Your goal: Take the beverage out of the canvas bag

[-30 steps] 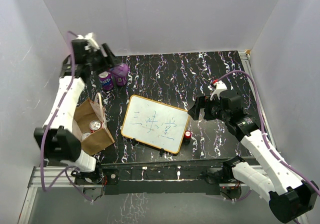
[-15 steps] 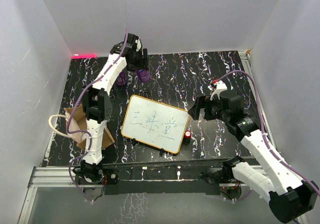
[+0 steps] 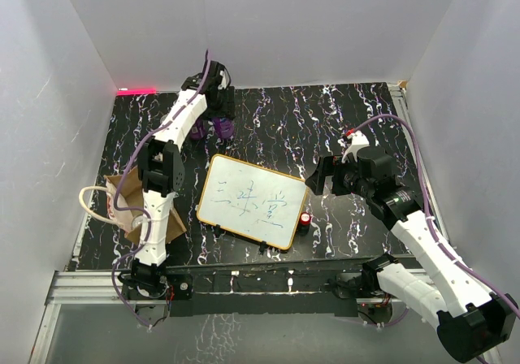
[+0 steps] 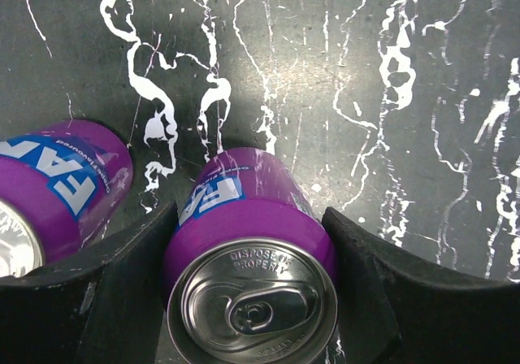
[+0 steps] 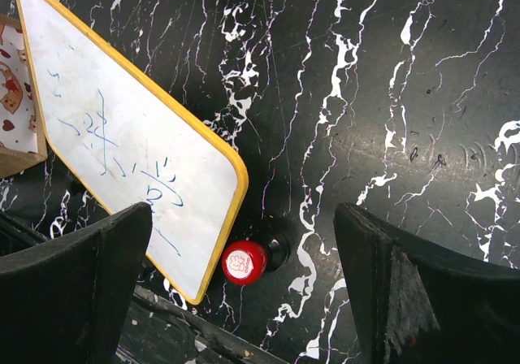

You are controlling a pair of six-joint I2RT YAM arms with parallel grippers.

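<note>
"Canvas bag (image 3: pixel 122 200) first: where does it sit from the board (image 3: pixel 252 201)?"

"Well to the board's left, on the black veined worktop (image 3: pixel 341 120), with one cream handle looped out on the side away from the board. My left arm (image 3: pixel 160 218) crosses over its mouth, so I can't see inside the canvas bag."

"And the beverage?"

"Out of the bag. I have the beverage can (image 4: pixel 252 303), purple with a silver lid, out beyond the board's far left corner. My left tool (image 4: pixel 248 216) is clamped on it. In the wrist view the fingers (image 4: pixel 130 275) press on both sides of the can, and its lid faces the camera. I can't tell whether its base touches the worktop."

"Anything next to it?"

"A second can (image 4: pixel 57 189) of the same purple sits just left of it in the wrist view, close against the outside of one finger. I can't tell whether they touch."

"And right of the board?"

"A small red-capped thing (image 5: pixel 244 262) stands just beside the board's near right corner. My right tool (image 5: pixel 244 210) hangs just off the board's right edge, jaws spread wide, holding nothing."
</note>
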